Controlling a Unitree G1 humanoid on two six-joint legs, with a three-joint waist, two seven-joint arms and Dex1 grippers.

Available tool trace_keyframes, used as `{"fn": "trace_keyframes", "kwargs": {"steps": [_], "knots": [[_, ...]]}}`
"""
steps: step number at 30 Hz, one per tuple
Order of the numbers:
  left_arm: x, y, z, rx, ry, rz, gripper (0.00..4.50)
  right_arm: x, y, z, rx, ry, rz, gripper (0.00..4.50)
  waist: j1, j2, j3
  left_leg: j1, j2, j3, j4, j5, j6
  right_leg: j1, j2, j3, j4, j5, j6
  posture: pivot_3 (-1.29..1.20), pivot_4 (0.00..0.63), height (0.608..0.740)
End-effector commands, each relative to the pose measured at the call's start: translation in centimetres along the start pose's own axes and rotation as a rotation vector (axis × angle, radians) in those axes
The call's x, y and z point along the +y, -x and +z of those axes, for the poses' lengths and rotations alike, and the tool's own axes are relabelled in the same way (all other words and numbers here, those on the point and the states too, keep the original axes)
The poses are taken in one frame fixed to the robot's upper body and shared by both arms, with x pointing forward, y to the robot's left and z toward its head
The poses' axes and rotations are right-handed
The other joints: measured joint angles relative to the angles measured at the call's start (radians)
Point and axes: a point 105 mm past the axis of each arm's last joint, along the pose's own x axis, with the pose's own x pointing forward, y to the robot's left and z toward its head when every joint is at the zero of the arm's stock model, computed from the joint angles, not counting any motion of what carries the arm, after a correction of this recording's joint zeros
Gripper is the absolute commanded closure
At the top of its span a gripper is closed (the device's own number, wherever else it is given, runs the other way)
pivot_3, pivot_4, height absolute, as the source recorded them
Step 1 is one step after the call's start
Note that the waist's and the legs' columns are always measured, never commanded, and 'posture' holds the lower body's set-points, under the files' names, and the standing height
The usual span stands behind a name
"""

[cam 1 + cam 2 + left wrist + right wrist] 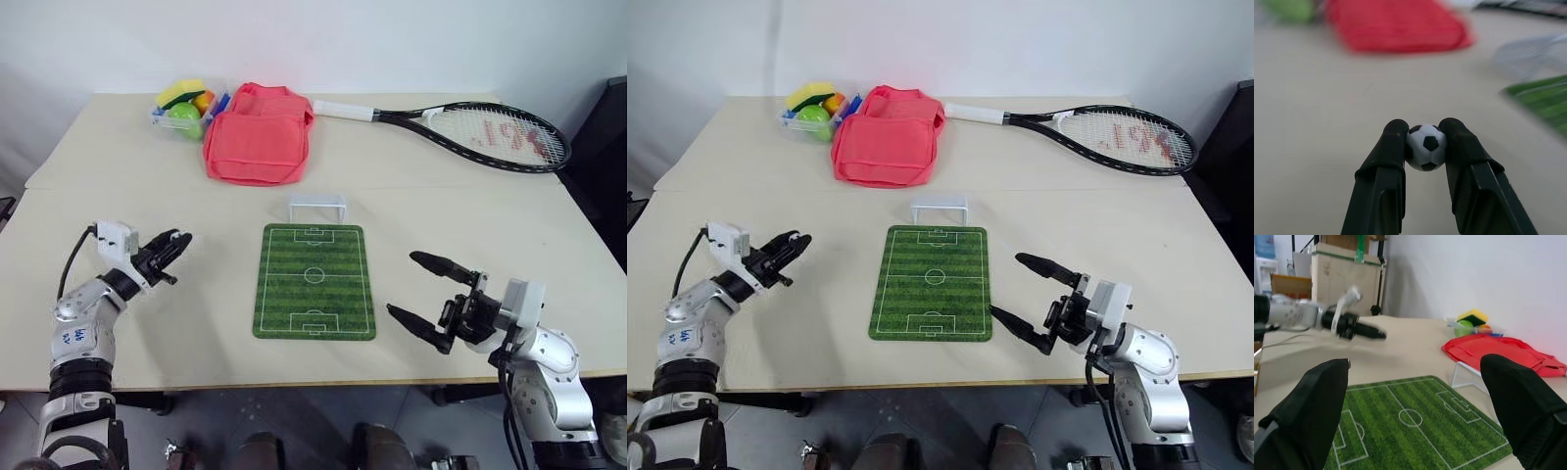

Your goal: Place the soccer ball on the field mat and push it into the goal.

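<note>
The soccer ball is a tiny white sphere with black pentagon patches, pinched between the two black fingertips of the left gripper, which is clamped on it from both sides so that only its middle shows between the pads. That gripper hangs above the bare tabletop, pointing roughly level and toward the pink bag; the field mat lies ahead of it and to its right, a short way off and not touched. The mat is a flat green rectangle of striped grass with white pitch lines and a centre circle. At the mat's far end stands the goal, a small white frame of thin bars, just beyond the mat's edge. The right gripper hovers just off the mat's other side, near its near corner, with its two black fingers spread wide apart and nothing between them. Farther away from both grippers, past the goal, lie a pink fabric bag, a clear tub of coloured toys and a tennis racket.
</note>
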Motion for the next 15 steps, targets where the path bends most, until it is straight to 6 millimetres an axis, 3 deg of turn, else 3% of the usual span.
{"fn": "trace_keyframes", "kwargs": {"steps": [1, 4, 6, 9, 15], "knots": [[-5.1, -1.4, 2.2, -0.012, -0.126, -0.378, 3.65, -0.1, 1.5, 0.6, 0.06, 0.042, 0.061, 0.0, 0.001, 0.0, 0.0, 0.0, 0.0, 0.0, 0.0, 0.0, 0.0, 0.0, 0.0, 0.0, 0.0, 0.0, 0.0, 0.0, 0.15, 0.74], [-9.4, -1.8, 0.6, 0.103, -0.175, -0.666, 3.65, 0.0, 3.8, 0.1, 0.164, 0.012, 0.126, 0.0, 0.004, 0.0, 0.0, 0.0, 0.0, 0.0, 0.001, 0.0, 0.001, 0.0, 0.0, 0.0, 0.0, 0.0, 0.0, 0.0, 0.15, 0.74], [-11.0, -2.0, 0.1, 0.116, -0.16, -0.754, 3.65, -0.1, 4.7, 0.1, 0.185, -0.015, 0.129, 0.0, 0.006, 0.0, 0.0, 0.0, 0.0, 0.001, 0.001, 0.0, 0.001, 0.0, 0.0, 0.0, 0.0, 0.0, 0.0, 0.0, 0.15, 0.74], [-14.3, -3.0, -2.1, 0.159, -0.179, -0.903, 3.65, 1.1, 7.5, -1.0, 0.293, -0.054, 0.204, 0.0, 0.009, 0.0, 0.0, 0.0, 0.0, 0.001, 0.001, 0.0, 0.001, 0.001, 0.0, 0.001, 0.0, 0.0, 0.0, 0.0, 0.15, 0.74], [-16.8, -4.6, -3.9, 0.177, -0.194, -0.935, 3.65, 1.7, 9.2, -1.2, 0.32, -0.065, 0.178, 0.0, 0.021, 0.0, 0.0, -0.001, 0.0, 0.001, 0.006, -0.001, 0.002, 0.001, 0.0, 0.001, 0.0, 0.001, 0.001, 0.0, 0.15, 0.74]]}}
